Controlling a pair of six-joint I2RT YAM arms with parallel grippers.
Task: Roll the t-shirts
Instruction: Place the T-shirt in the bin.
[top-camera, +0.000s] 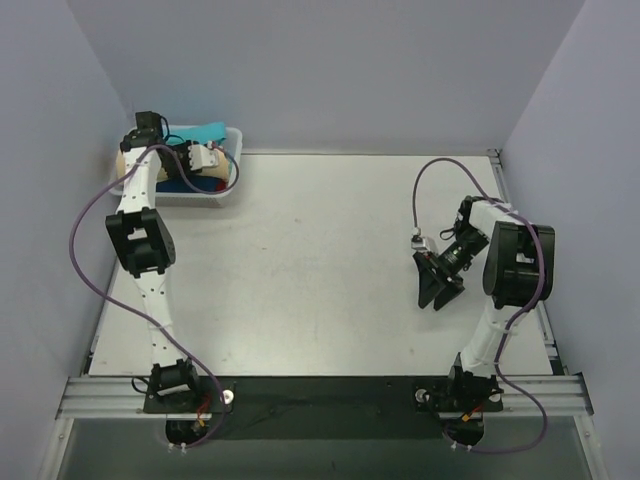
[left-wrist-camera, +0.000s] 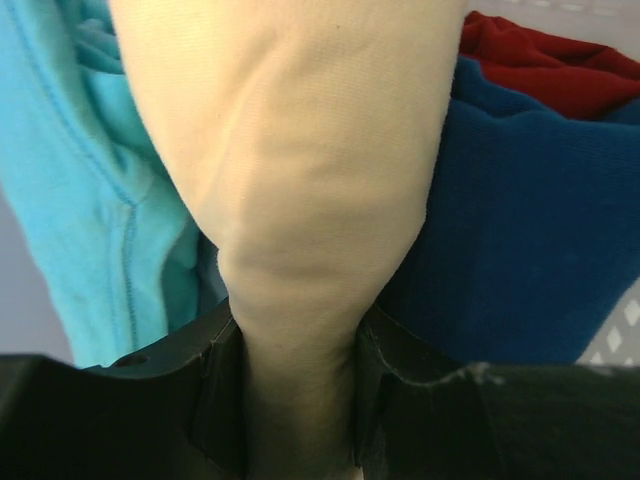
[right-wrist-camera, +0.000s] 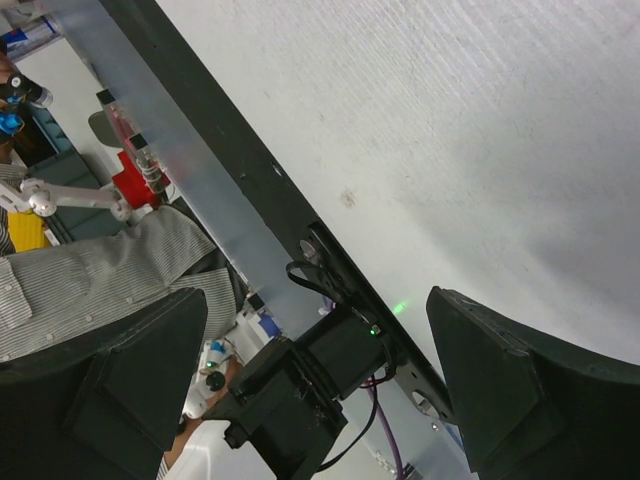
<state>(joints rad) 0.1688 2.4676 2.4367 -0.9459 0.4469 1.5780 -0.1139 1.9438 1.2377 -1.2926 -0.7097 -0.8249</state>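
My left gripper (top-camera: 203, 157) reaches into the white basket (top-camera: 236, 150) at the table's far left corner. In the left wrist view it (left-wrist-camera: 298, 345) is shut on a bunched fold of the pale beige t-shirt (left-wrist-camera: 300, 150), which rises between the black fingers (left-wrist-camera: 205, 390). A teal t-shirt (left-wrist-camera: 70, 180) lies to its left, a dark blue one (left-wrist-camera: 530, 220) to its right and a red one (left-wrist-camera: 550, 65) behind. From above, teal cloth (top-camera: 205, 131) and beige cloth (top-camera: 208, 183) show in the basket. My right gripper (top-camera: 440, 285) hangs open over the table's right side, holding nothing (right-wrist-camera: 320, 390).
A patch of the basket's white mesh wall (left-wrist-camera: 622, 325) shows at the lower right. The right wrist view looks back at the table's near rail (right-wrist-camera: 200, 200) and an arm base (right-wrist-camera: 330, 370), with a person in a striped shirt (right-wrist-camera: 90, 270) beyond.
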